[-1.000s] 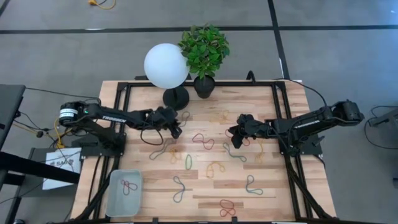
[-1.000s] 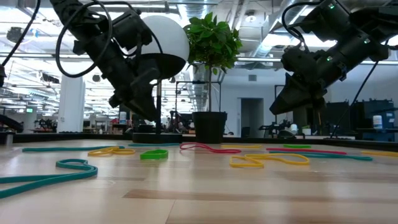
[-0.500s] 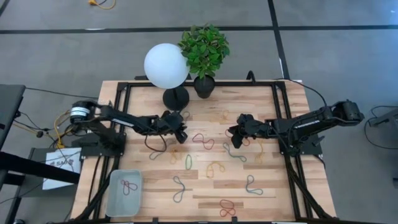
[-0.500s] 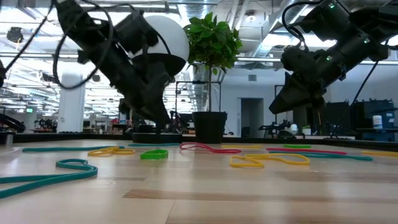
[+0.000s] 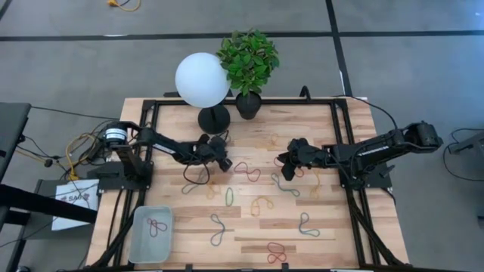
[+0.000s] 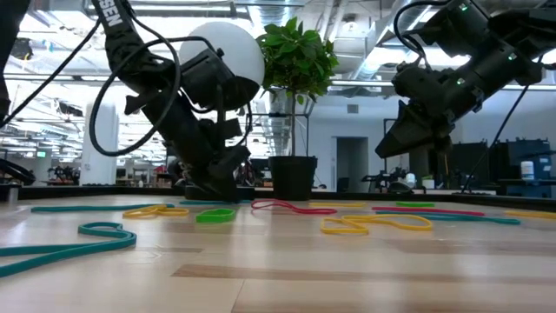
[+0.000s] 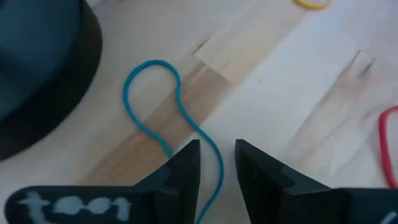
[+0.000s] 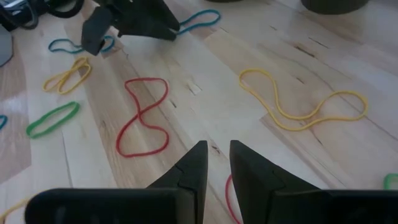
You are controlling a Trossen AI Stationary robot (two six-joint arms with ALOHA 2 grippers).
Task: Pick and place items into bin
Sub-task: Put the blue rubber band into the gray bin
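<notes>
Several rubber bands in red, green, yellow and teal lie flat on the wooden table (image 5: 249, 227). My left gripper (image 5: 224, 162) is down at the table next to the lamp base (image 5: 214, 119). It is narrowly open, with one finger on each side of a teal band (image 7: 149, 93). I cannot tell whether the fingers touch the band. My right gripper (image 5: 286, 168) hangs above the table right of centre, narrowly open and empty, over a red band (image 8: 144, 118). The pale bin (image 5: 138, 243) stands at the near left corner with a red and a dark band (image 5: 156, 227) in it.
A white globe lamp (image 5: 203, 79) and a potted plant (image 5: 248, 60) stand at the far edge. Black frame rails (image 5: 348, 151) run along the table's sides. Loose bands lie between the arms and toward the near edge, such as a green one (image 5: 228, 197) and a yellow one (image 5: 262, 202).
My left gripper has reached a little toward the table's right edge and come down to the table top beside the lamp base. My right gripper has kept still.
</notes>
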